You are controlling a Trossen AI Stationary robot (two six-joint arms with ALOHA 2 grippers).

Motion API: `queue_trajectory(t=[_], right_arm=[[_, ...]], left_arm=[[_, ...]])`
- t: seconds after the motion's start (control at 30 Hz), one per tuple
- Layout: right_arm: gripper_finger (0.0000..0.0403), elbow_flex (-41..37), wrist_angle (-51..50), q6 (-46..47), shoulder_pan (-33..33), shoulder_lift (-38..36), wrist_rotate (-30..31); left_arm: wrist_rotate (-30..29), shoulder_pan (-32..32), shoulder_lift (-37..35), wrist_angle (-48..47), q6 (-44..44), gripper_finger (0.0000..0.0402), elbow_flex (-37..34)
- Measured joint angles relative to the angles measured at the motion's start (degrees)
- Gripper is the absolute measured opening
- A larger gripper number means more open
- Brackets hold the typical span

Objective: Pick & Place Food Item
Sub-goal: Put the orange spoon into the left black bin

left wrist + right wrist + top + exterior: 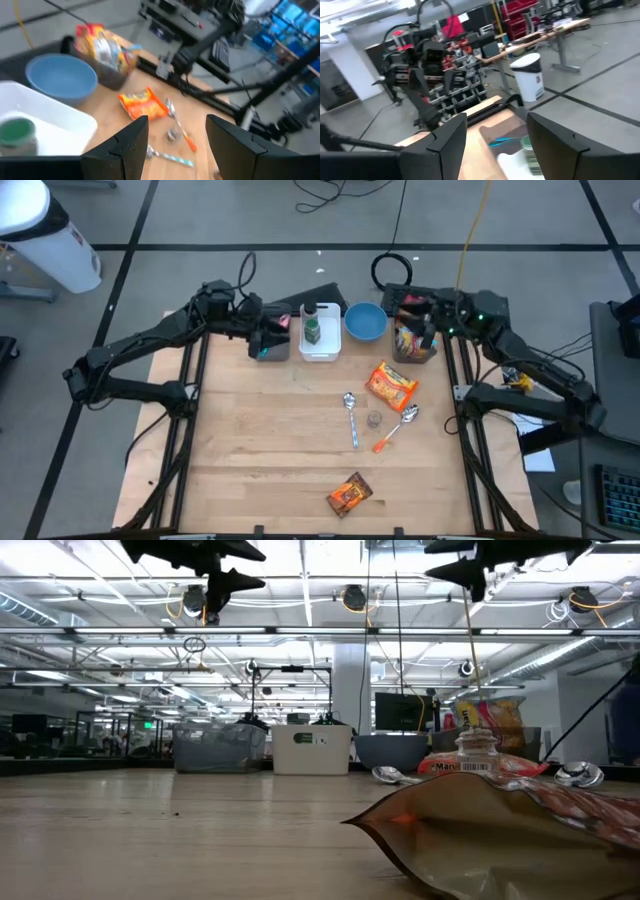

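An orange food packet [390, 383] lies flat on the wooden table right of centre, also seen in the left wrist view [144, 104]. A second, brown-and-orange packet [350, 495] lies near the front edge and fills the low view's foreground [500, 830]. My left gripper [268, 338] hangs open above a grey bin at the back left, nothing between its fingers [177, 125]. My right gripper [425, 330] is raised over the dark snack bin [415, 345] at the back right, open and holding nothing [497, 120].
Along the far edge stand a white bin [320, 335] holding a green-lidded bottle [311, 323], a blue bowl [365, 320] and the snack bin. Two spoons [350, 418] [400, 423] and a small jar [375, 420] lie mid-table. The table's left half is bare wood.
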Motion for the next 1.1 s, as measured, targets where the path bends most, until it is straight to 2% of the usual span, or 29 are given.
queue_trajectory(t=[0.2, 0.37, 0.53, 0.67, 0.8, 0.9, 1.1], right_arm=[[0.0196, 0.0, 0.8, -1.7, 14.0, 3.0, 11.5], [0.0196, 0.0, 2.5, -3.7, 25.0, 8.1, 18.8], [0.0196, 0.6, 4.6, -6.6, 34.4, 13.6, 28.7], [0.0196, 4.3, 3.8, -9.4, 40.9, 18.7, 34.9], [0.0196, 9.1, 0.3, -10.8, 46.3, 24.4, 37.2], [0.0196, 12.2, -7.8, -11.5, 49.2, 28.1, 37.2], [0.0198, 13.1, -18.6, -3.6, 50.3, 31.2, 36.6]], left_arm=[[-0.7, -3.8, 0.0, -5.7, 3.1, 0.0207, 0.0], [-1.5, -8.2, 0.0, -6.4, 4.7, 0.0207, 0.0], [-1.4, -11.3, 0.0, -6.4, 5.1, 0.0207, 0.0], [-0.1, -12.9, 0.0, -7.7, 5.4, 0.0207, 0.0], [-0.1, -14.0, 0.0, -9.5, 5.5, 0.0207, 0.0], [-0.1, -14.9, 0.0, -9.8, 5.5, 0.0207, 0.0], [-2.8, -17.4, 0.0, -9.2, 5.3, 0.0207, 0.0]])
